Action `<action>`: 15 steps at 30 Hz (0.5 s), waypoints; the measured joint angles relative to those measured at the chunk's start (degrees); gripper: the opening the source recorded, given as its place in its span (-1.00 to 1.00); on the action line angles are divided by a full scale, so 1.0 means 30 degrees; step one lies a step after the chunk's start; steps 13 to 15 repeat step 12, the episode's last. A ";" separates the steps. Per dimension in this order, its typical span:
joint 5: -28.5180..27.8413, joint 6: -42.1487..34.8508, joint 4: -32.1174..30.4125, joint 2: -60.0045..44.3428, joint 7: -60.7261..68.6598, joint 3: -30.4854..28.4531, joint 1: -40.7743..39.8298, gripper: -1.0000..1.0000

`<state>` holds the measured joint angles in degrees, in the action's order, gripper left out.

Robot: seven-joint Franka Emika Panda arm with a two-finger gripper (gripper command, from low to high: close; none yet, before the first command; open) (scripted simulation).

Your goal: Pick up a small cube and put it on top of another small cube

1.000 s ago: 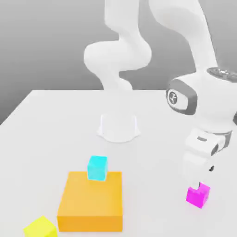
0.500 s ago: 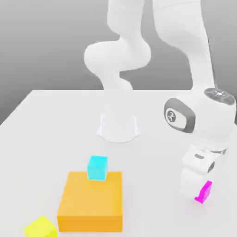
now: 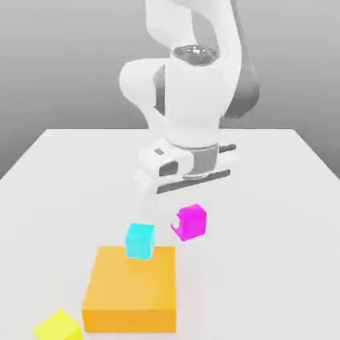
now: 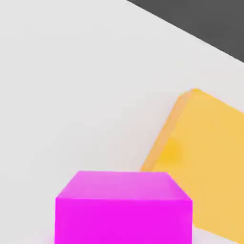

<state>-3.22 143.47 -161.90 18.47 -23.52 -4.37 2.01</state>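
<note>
Yellow cube (image 3: 58,328): seen at the near left.
Orange block (image 3: 131,287): cyan cube (image 3: 140,241) is seen at its far edge.
Magenta cube (image 3: 192,223): held right of the cyan cube; should be carried over, squared up and lowered gently before release.
End effector (image 3: 188,216): closed on the magenta cube.
Exterior view: sideways offset is shown.
Hand view: flat cube faces are shown close up.
</note>
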 joint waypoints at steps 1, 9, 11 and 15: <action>-0.0165 -0.0362 -0.0308 0.0678 0.0035 -0.0348 -0.0484 -1.00; -0.0333 0.3075 -0.1695 -0.1391 0.0335 -0.1297 -0.1661 -1.00; -0.0323 0.3508 -0.1759 -0.1757 0.0348 -0.1317 -0.1653 1.00; -0.0323 0.3508 -0.1759 -0.1757 0.0348 -0.1317 -0.1653 1.00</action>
